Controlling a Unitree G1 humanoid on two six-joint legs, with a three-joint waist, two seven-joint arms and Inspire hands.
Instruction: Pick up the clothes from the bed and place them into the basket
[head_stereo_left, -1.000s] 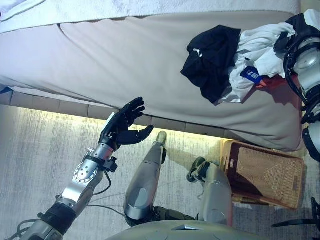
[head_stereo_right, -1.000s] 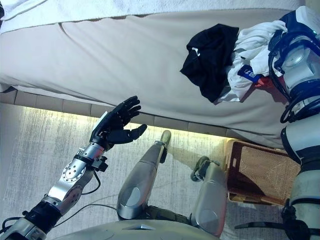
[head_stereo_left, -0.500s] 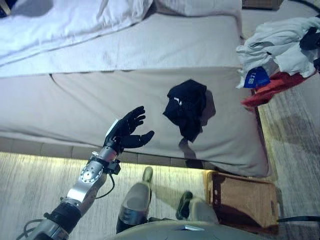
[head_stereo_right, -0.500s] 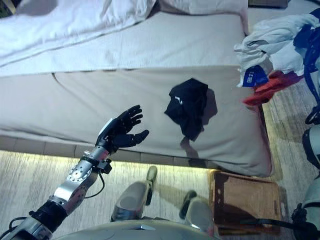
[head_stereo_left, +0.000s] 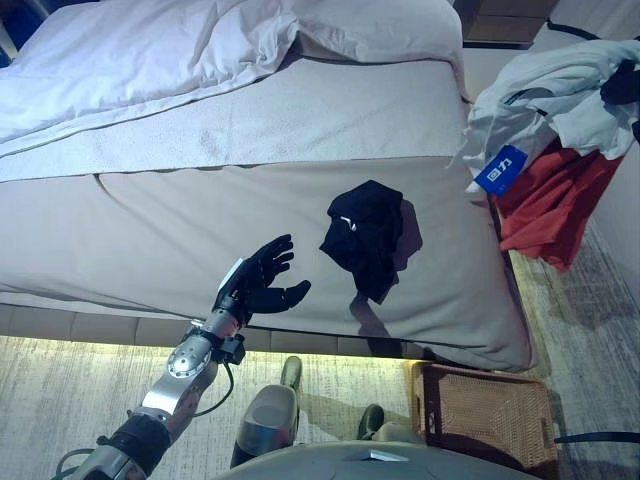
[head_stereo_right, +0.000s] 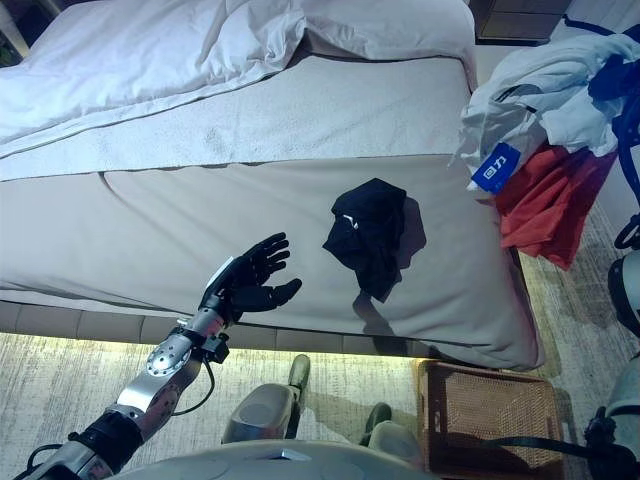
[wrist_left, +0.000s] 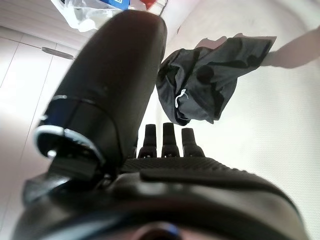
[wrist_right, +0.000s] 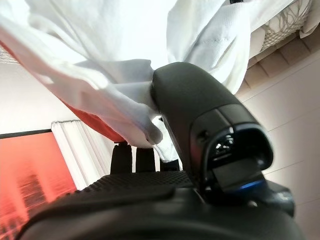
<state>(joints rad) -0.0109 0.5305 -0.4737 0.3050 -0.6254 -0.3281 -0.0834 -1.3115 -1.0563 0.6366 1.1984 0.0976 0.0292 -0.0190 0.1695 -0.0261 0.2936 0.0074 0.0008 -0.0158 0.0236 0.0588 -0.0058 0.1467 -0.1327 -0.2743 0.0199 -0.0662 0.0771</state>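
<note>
**Clothes lifted off bed; one garment left**

Right hand: thumb and fingers clamped on a bundle of white and red clothes, hanging in the air past the bed's right edge, above the floor. Black garment: crumpled on the bed, near its front right corner. Left hand: fingers spread wide, empty, over the bed's front edge, near the black garment but apart. Basket: wicker, on the floor by the bed's corner.
</note>
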